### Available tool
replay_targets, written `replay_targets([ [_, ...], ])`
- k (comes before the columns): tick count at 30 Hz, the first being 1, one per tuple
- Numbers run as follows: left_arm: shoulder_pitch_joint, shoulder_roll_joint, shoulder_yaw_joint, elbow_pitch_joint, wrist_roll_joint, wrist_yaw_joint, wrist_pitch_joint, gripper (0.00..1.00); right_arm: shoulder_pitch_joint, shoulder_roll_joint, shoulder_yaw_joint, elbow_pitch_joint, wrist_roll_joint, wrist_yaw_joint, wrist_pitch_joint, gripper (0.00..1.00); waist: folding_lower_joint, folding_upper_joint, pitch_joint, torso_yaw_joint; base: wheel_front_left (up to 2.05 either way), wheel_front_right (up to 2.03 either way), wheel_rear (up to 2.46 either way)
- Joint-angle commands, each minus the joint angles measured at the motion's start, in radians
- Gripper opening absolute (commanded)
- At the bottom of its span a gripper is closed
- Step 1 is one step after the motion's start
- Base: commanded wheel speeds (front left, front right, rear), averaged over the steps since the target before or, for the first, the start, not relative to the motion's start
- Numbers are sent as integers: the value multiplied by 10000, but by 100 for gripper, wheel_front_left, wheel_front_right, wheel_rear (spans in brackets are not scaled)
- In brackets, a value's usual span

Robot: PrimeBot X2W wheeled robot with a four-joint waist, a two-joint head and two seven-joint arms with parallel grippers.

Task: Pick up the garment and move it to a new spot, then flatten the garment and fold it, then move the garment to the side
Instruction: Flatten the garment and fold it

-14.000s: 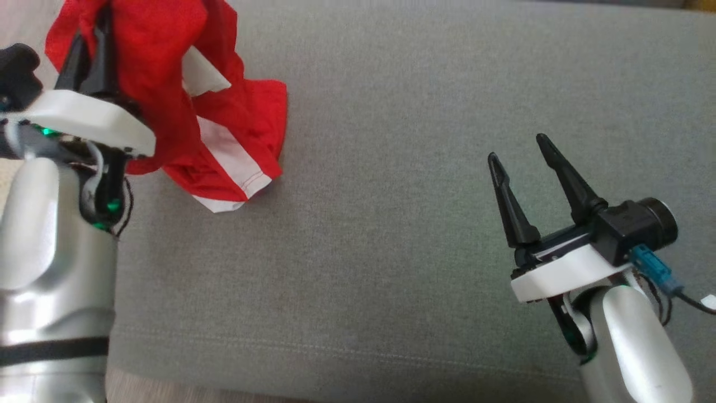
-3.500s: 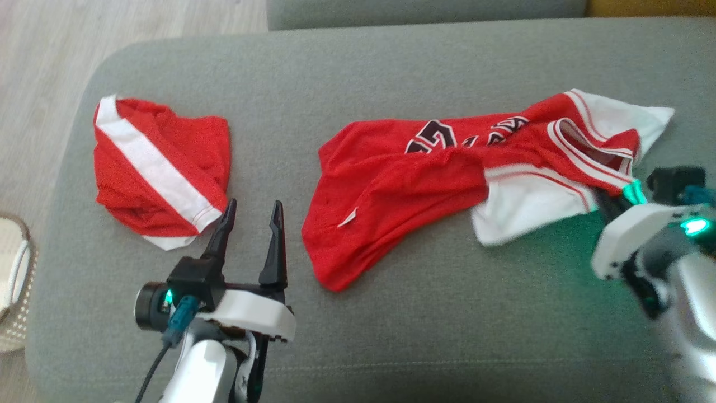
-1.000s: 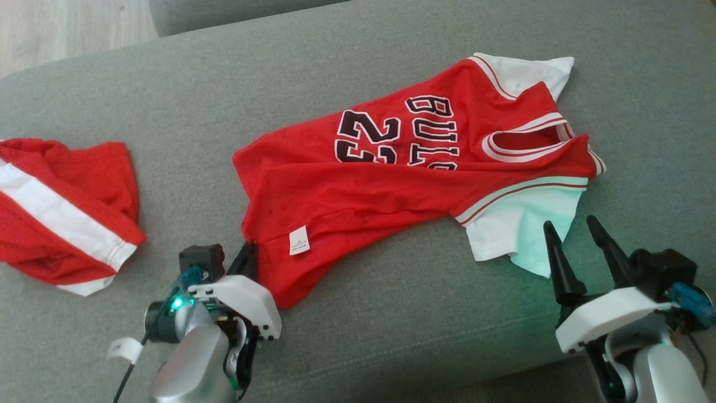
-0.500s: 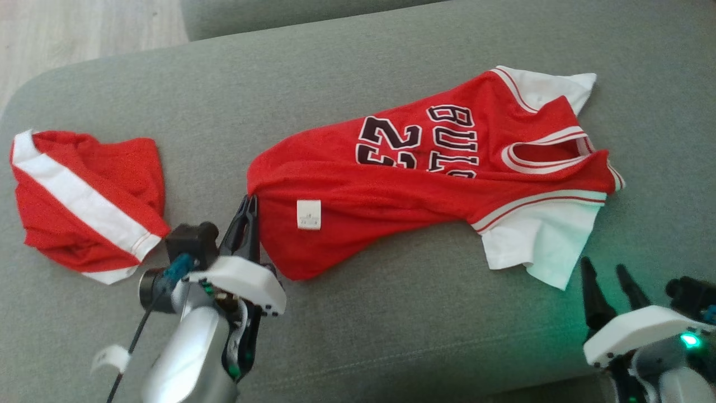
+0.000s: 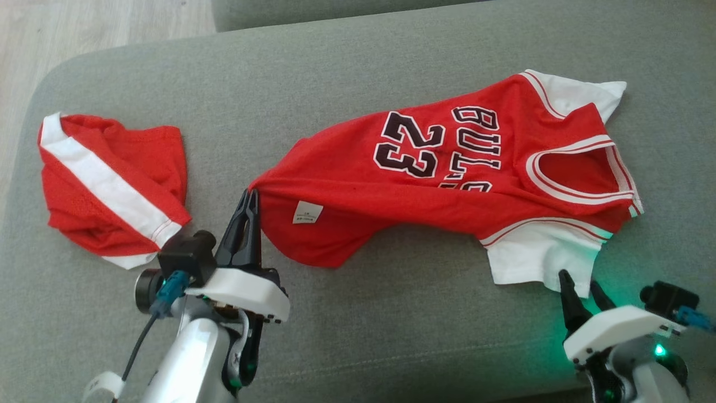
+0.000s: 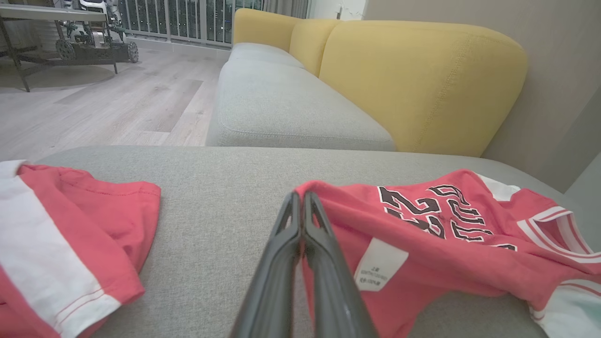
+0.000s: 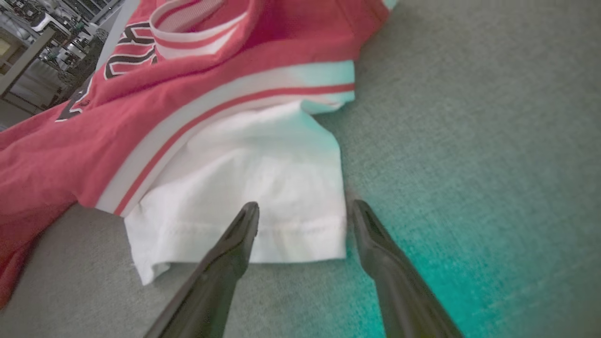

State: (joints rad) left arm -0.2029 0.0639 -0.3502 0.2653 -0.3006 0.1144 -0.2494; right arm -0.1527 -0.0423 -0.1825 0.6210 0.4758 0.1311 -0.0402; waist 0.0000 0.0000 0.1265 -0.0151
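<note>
A red jersey [image 5: 447, 173] with white sleeves and the number 23 lies spread across the grey sofa cushion [image 5: 358, 313], collar to the right. My left gripper [image 5: 250, 197] is shut on the jersey's hem corner at its left end; in the left wrist view the left gripper [image 6: 300, 197] pinches red cloth beside a white label [image 6: 380, 264]. My right gripper [image 5: 579, 282] stands open at the near white sleeve [image 5: 540, 260]. In the right wrist view the right gripper [image 7: 303, 210] is open, its tips level with the sleeve's hem [image 7: 263, 197].
Red shorts [image 5: 109, 182] with a white stripe lie crumpled at the cushion's left end, also red shorts [image 6: 61, 249] in the left wrist view. Wooden floor [image 5: 84, 28] lies beyond the cushion's far left corner. A yellow sofa back [image 6: 413, 80] stands behind.
The head camera has shifted, so the picture has slid right. The left gripper stays shut on the hem corner and the jersey lies flatter. The right gripper has come up to the white sleeve.
</note>
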Motion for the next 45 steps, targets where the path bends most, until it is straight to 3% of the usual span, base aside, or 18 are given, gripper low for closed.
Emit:
replay_targets([
  [1,-191,78,282,-416,81,-6,-123,0,-460,-81,300,-18,-153,-4,-213,100,0,0,16,20,0,0,0],
  [13,-256,5,328,-426,172,-120,-123,0,-1339,-80,597,2042,-139,-4,-694,100,0,0,137,92,0,0,0],
  [14,-266,5,347,-406,181,-129,-123,0,-1379,-80,728,2158,-67,-4,-696,45,0,0,116,86,0,0,0],
  [15,-272,11,373,-387,189,-135,-124,0,-1412,-80,882,2244,-1,-4,-703,4,0,0,90,74,0,0,0],
  [16,-268,21,409,-367,194,-137,-124,0,-1432,-80,1027,2309,50,-4,-725,0,0,0,55,57,0,0,0],
  [22,-131,44,621,-331,209,-111,-124,0,-1502,-80,1387,2194,-324,-4,-1117,0,0,0,-257,-83,0,0,0],
  [27,14,82,796,-519,287,-87,-124,0,-1537,-193,1091,1111,-1386,-4,-1530,0,0,0,-632,-143,0,0,0],
  [29,129,136,900,-731,309,-116,-124,0,-1583,-389,1091,33,-2031,-4,-1378,0,0,0,-920,-165,0,0,0],
  [32,190,305,1004,-1008,367,-161,-124,0,-1704,-534,1303,-1463,-1870,-4,-894,0,0,0,-1243,-197,0,0,0],
  [33,190,305,1004,-1008,367,-161,-124,0,-1704,-534,1303,-1463,-1870,-4,-894,0,0,0,-1243,-197,0,0,0],
  [39,-139,809,1199,-1796,636,-129,-110,0,-2260,-1457,1644,-4364,-1775,-4,448,0,0,0,-1661,-240,0,0,0],
  [45,-560,1048,1512,-3040,653,95,124,0,-3135,-1892,1462,-6232,-1616,-4,1350,0,0,0,-2078,-127,0,0,0],
])
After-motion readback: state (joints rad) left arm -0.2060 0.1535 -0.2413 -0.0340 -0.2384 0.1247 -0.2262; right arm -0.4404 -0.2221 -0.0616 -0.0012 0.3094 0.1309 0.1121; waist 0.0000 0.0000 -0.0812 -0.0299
